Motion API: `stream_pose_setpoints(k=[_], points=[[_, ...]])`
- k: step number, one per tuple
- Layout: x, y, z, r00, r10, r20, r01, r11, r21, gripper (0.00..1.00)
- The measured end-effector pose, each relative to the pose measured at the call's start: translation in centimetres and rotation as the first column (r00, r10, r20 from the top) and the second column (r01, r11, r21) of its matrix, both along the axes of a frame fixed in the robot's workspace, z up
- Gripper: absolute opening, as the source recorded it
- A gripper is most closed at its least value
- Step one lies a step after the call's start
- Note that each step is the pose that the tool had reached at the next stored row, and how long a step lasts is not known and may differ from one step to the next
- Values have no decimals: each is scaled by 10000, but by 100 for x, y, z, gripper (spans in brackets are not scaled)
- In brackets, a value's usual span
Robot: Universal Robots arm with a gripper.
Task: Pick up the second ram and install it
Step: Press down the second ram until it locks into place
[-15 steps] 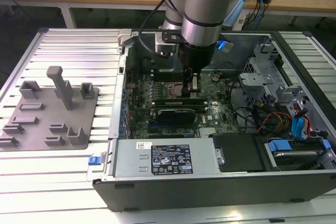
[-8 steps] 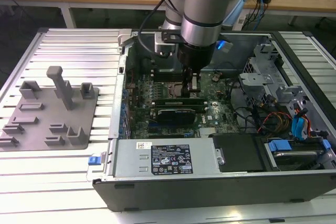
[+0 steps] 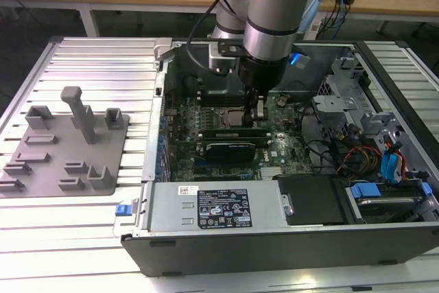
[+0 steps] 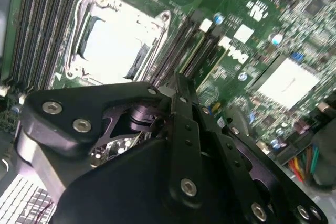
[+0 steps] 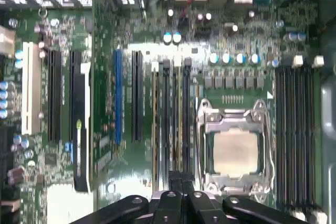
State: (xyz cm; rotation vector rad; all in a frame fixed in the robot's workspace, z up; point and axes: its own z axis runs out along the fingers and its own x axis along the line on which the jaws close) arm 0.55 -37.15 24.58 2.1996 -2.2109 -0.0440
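Note:
My gripper (image 3: pixel 256 120) reaches down into the open computer case, right next to the CPU socket (image 3: pixel 232 119). In the first wrist view the fingertips (image 5: pixel 174 178) stand close together over one end of the memory slots (image 5: pixel 167 119) beside the socket (image 5: pixel 236 150). The second ram (image 5: pixel 179 121) appears as a thin stick standing on edge in a slot, in line with the fingertips. Whether they touch it is hidden. In the second wrist view a green stick edge (image 4: pixel 208 57) runs along the slots just past the gripper (image 4: pixel 180 83).
A black expansion card (image 3: pixel 230 149) lies across the board in front of the slots. The grey fixture plate (image 3: pixel 65 145) with its blocks rests on the ribbed table at the exterior view's left. Drive cages and cables (image 3: pixel 363 142) crowd the case's right side.

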Motion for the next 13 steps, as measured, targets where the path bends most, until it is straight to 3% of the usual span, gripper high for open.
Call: stream_pose_setpoints(k=[3,13], points=[[217,-3,-5,10000,0,-36,0,10000,0,8],[236,12,-72,10000,2,-38,-2,10000,32,8]])
